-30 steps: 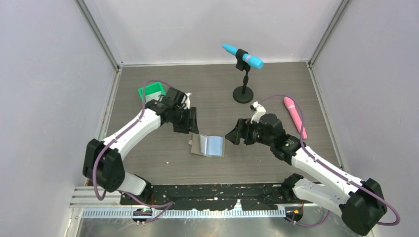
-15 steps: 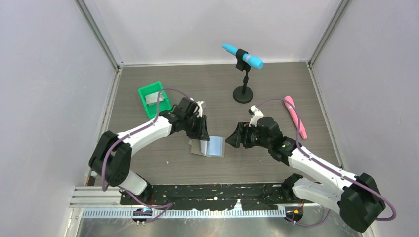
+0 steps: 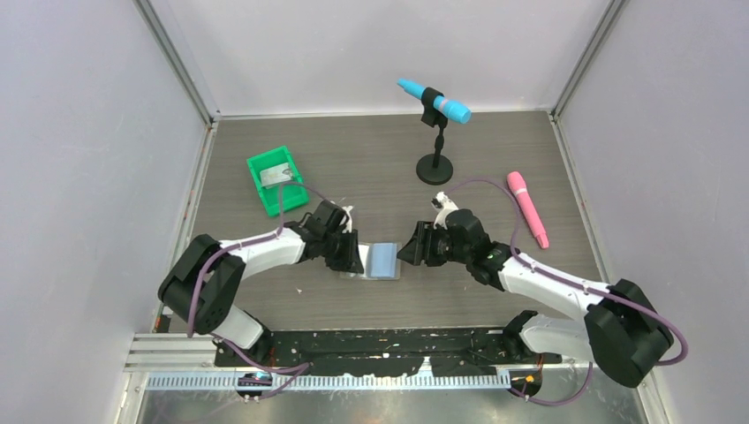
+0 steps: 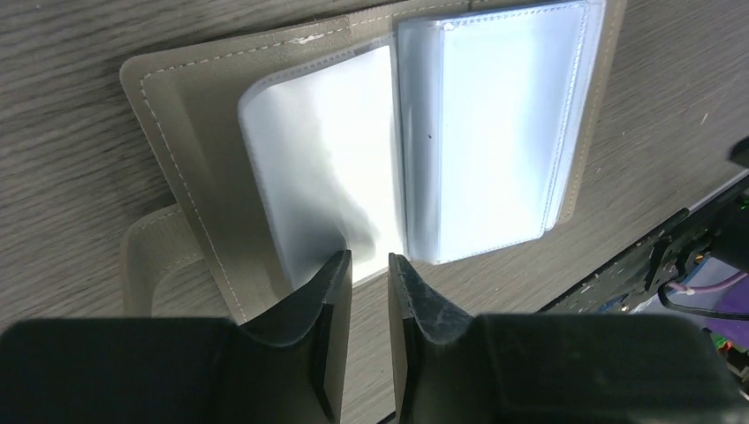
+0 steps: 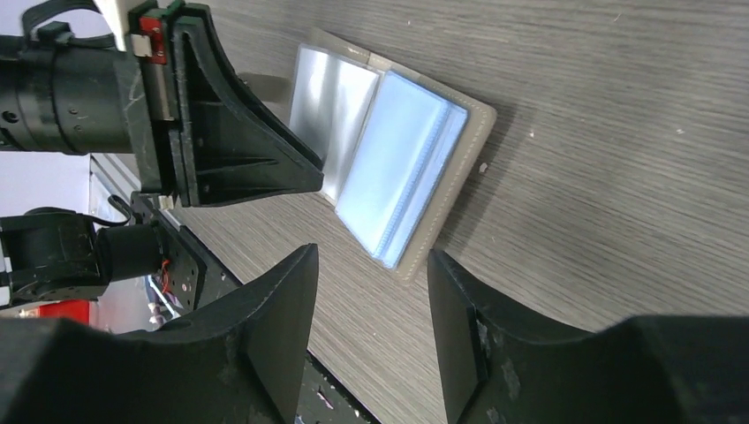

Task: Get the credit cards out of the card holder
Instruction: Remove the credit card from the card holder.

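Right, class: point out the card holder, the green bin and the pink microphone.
card holder [image 4: 495, 132], left wrist view, right-hand clear pocket.
green bin [image 3: 258, 187], top external view, left wall.
pink microphone [image 3: 527, 209], top external view, mid-body.

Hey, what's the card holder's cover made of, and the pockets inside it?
The card holder cover looks like leather or faux leather: matte grey-beige, with a stitched seam along its edge. The inner pockets are probably thin clear plastic: glossy, catching bright glare, see-through with a pale blue tint.

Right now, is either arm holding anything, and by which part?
Right fingers: open, holding nothing; card holder lies just ahead. Left fingers: nearly closed at the edge of a clear sleeve; a pinch can't be confirmed.
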Motion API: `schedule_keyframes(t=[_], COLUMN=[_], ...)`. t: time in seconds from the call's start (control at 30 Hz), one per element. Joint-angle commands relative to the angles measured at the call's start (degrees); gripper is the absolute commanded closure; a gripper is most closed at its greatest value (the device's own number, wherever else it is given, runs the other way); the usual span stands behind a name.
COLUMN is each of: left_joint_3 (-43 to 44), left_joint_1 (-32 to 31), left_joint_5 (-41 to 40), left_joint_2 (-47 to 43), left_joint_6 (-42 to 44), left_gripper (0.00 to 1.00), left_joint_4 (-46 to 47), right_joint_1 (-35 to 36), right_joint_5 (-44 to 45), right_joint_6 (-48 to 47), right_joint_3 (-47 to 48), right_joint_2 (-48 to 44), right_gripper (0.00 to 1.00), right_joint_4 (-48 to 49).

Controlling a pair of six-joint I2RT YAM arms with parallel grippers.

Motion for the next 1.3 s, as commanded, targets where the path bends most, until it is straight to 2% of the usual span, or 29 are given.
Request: schedule_keyframes(t=[0.0,0.37,0.93,1.17,1.27], left_joint_3=[-4.3,-11.1,-12.9,-13.1,-13.2], left_joint_1=[-0.1,-2.2,-2.9,-2.9,-2.9], left_joint_5=[-1.2,3.0,0.6,0.7,0.7], left_joint_2=[-2.8,-4.4,-6.1,-6.2,-6.2], left_joint_6=[-3.0,-10.2,-9.4,-9.6,-9.6], left_gripper=[0.76,0.75,0.75,0.75,0.75], left_joint_4=[7.5,18.7,18.0,18.5,18.7], right_joint_1=[1.7,5.6,6.3,7.5,7.5], right_joint_5=[0.1,3.4,3.6,3.0,1.0], right_joint_6=[1.5,3.0,7.7,9.3,11.5], right_joint_3=[1.5,4.2,6.4,7.9,7.3], right_joint_2=[3.5,11.7,21.9,23.8,24.3], right_gripper=[0.45,0.49,0.53,0.53,0.54], right_joint_4=[5.5,8.2,14.2,14.6,18.0])
